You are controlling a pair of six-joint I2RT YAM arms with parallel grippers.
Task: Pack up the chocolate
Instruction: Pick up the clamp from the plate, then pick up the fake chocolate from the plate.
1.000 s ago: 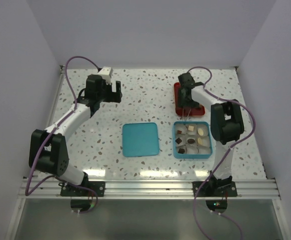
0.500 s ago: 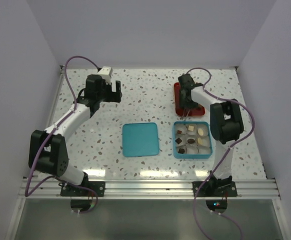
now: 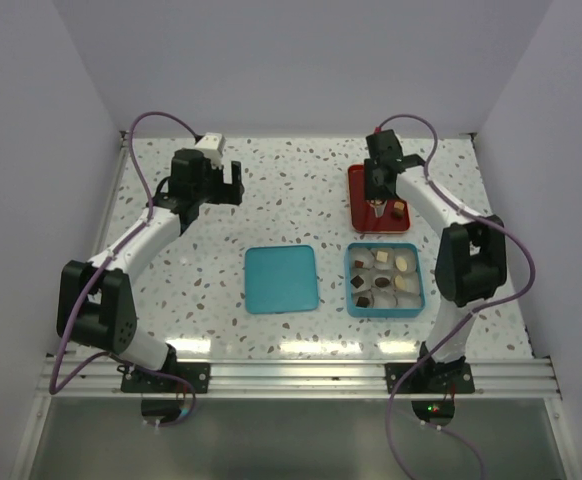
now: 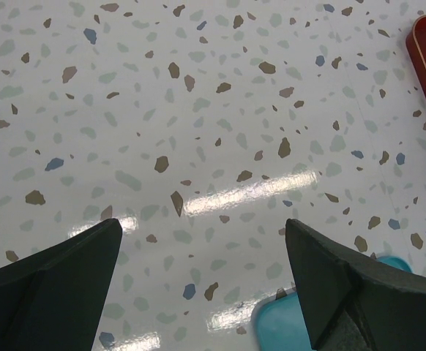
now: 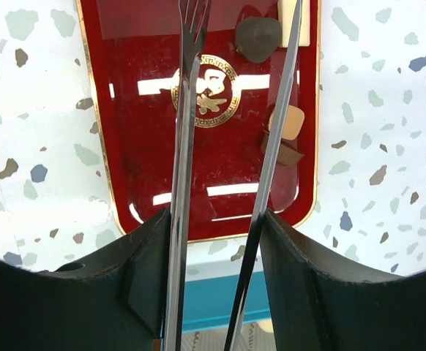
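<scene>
Although both arms reach out over the speckled table [image 3: 186, 285], only one of them carries anything. We see the left arm [image 3: 141, 235] stretched toward the upper left of the overhead view. Its left gripper [image 4: 202, 234] hangs above bare tabletop with the jaws spread wide and nothing between them. The right arm [image 3: 433, 200] bends up the right side. Its right gripper [image 5: 217, 219] is clamped around a pair of thin metal tongs [image 5: 183, 139], pressing the two blades from outside. The blades stand apart at their far ends, and we see nothing pinched between them. Near the middle of the overhead view lies a flat teal lid [image 3: 281, 279]. Just to its right the teal box [image 3: 349, 282] sits open, with dark, light brown and cream chocolate [image 3: 359, 284] inside. Above the box, the red tray [image 5: 132, 110] lies beneath the tongs. In the right wrist view a dark round piece [image 5: 257, 38] lies on the tray near the top of the frame, between the blades. A cream piece [image 5: 306, 22] shows at the upper edge behind the right blade, and a tan and brown piece [image 5: 286, 135] sits right beside that blade at mid-frame. A gold emblem [image 5: 209, 91] marks the tray, partly crossed by the left blade.
</scene>
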